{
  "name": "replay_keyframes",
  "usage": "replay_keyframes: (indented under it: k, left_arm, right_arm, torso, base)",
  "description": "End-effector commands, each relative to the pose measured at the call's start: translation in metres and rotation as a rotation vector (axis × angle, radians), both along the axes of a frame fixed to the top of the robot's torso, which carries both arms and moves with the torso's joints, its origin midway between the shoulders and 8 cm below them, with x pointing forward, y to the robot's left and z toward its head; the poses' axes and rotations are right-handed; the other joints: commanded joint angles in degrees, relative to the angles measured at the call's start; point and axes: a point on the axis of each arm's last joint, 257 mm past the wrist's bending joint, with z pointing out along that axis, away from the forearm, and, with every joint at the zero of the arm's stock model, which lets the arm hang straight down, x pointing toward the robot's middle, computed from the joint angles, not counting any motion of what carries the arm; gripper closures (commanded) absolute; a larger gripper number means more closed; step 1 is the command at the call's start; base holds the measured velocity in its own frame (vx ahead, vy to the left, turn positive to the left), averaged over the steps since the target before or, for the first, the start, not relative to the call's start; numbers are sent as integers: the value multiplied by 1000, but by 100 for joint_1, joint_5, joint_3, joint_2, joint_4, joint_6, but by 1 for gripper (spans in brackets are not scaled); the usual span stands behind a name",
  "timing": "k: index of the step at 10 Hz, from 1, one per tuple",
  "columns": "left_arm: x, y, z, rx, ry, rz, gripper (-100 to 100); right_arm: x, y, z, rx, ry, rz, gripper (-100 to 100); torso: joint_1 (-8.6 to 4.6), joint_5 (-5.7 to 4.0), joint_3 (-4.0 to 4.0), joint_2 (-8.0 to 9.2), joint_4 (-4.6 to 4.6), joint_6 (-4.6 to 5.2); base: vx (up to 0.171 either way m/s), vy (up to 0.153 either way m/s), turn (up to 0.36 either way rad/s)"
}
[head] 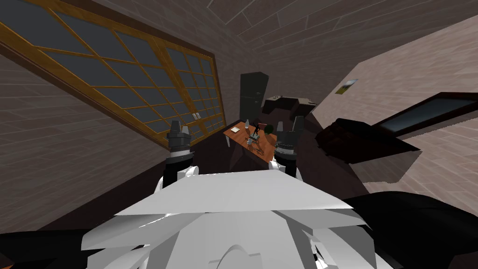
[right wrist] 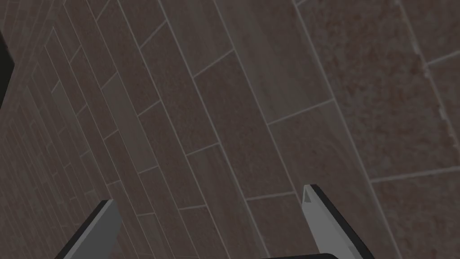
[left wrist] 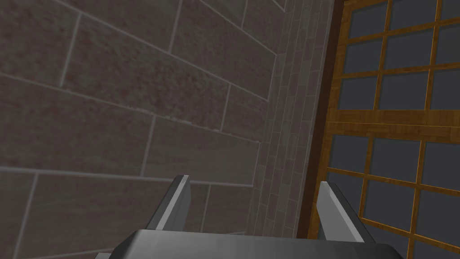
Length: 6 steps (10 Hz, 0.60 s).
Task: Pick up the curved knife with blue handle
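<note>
A small orange-brown wooden table stands a good way ahead across the dark floor. Several small items lie and stand on it, among them a white flat piece, a pale bottle and a dark round thing. They are too small to tell a knife among them. My left gripper is raised in front of my chest, open and holding nothing. My right gripper is raised beside it, also open and holding nothing. Both are well short of the table.
A large wood-framed window runs along the left wall. Behind the table stand a tall dark cabinet and a low counter. A dark bulky piece of furniture sits to the right.
</note>
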Motion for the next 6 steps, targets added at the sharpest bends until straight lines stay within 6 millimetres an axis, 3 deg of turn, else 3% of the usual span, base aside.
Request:
replay_keyframes:
  k: [1,6]
  left_arm:
    - [0,0,0,0,0,0,0]
    - [0,0,0,0,0,0,0]
  right_arm:
    - [6,0,-11,-43,34,-4,-100]
    - [31,-11,-70,-187,186,-44,-100]
  torso:
    - [0,0,0,0,0,0]
    - [-4,-1,-6,-11,-3,-1]
  base:
    - [13,-4,53]
    - [25,-5,111]
